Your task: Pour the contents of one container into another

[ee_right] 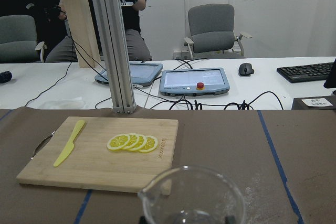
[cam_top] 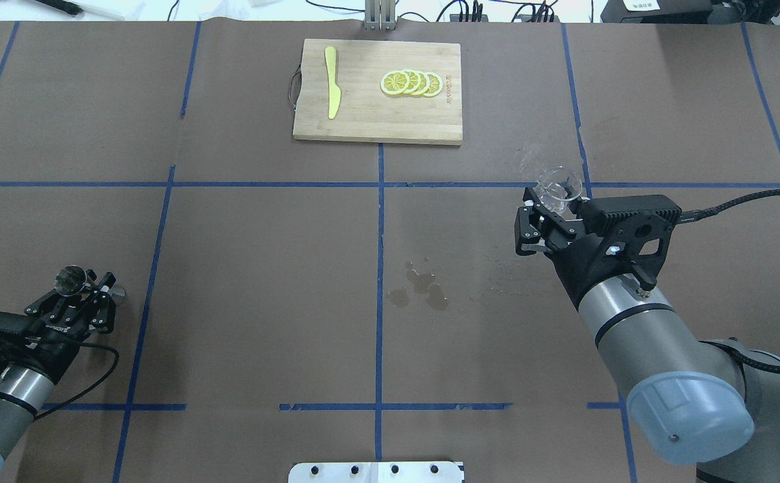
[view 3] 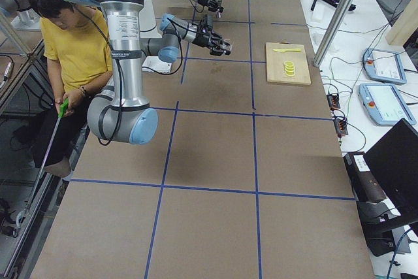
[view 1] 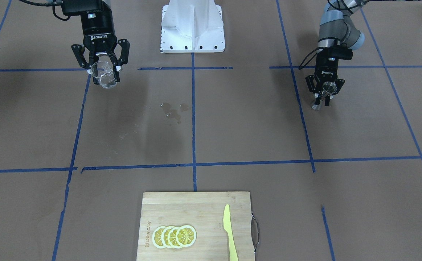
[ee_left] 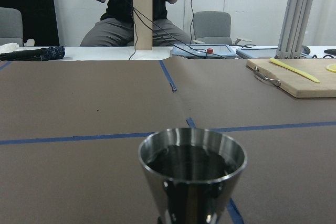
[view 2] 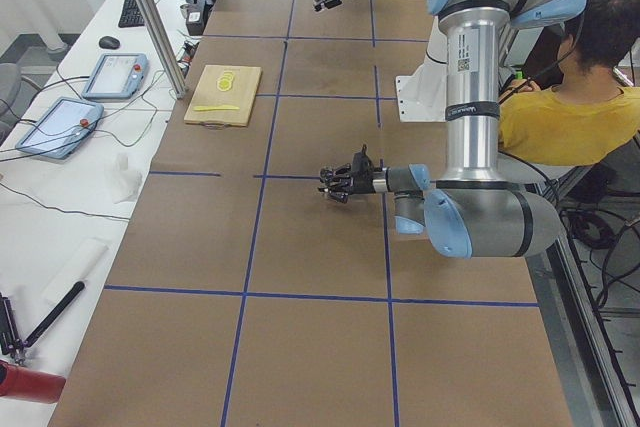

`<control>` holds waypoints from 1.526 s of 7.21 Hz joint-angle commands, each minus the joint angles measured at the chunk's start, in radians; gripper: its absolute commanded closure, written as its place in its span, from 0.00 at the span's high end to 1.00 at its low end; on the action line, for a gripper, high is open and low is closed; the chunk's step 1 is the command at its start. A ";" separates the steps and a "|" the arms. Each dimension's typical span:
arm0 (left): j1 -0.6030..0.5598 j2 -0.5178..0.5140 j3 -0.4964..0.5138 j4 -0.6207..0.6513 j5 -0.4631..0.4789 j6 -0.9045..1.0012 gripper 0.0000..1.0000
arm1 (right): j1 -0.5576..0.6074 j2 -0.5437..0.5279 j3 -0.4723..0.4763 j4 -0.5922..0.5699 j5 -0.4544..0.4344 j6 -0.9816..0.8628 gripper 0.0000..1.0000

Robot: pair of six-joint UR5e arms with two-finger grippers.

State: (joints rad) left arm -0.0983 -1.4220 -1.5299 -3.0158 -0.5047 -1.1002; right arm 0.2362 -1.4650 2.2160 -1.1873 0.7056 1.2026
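Observation:
The clear glass cup (view 1: 103, 74) is held off the table, upright, with my right gripper (view 1: 104, 75) shut on it. From overhead the cup (cam_top: 559, 186) sticks out past the right gripper (cam_top: 552, 201), and its rim (ee_right: 191, 195) fills the bottom of the right wrist view. Far across the table, my left gripper (view 1: 324, 95) is opening around the steel jigger (view 1: 322, 96), low near the table surface. The jigger (cam_top: 73, 282) stands upright in the left gripper (cam_top: 89, 290). Its open mouth (ee_left: 192, 157) looks dark inside, and I cannot tell what it holds.
A small puddle (cam_top: 420, 285) lies on the brown table between the arms. A wooden cutting board (cam_top: 363, 114) with lemon slices (cam_top: 411, 82) and a yellow knife (cam_top: 331, 90) sits at the far edge. The white robot base (view 1: 192, 29) and a seated person (view 2: 570, 112) are behind.

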 commanded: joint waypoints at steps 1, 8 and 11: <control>0.002 0.000 0.000 0.000 0.000 0.003 1.00 | 0.000 0.002 0.004 0.000 0.000 0.000 0.00; 0.000 0.018 -0.058 -0.014 -0.002 0.006 1.00 | 0.000 0.002 0.017 -0.002 0.000 0.000 0.00; 0.003 0.069 -0.096 -0.018 -0.002 0.008 1.00 | 0.000 0.002 0.016 -0.002 0.000 0.000 0.00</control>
State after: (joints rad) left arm -0.0974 -1.3618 -1.6168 -3.0325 -0.5063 -1.0924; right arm 0.2362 -1.4636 2.2330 -1.1889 0.7056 1.2027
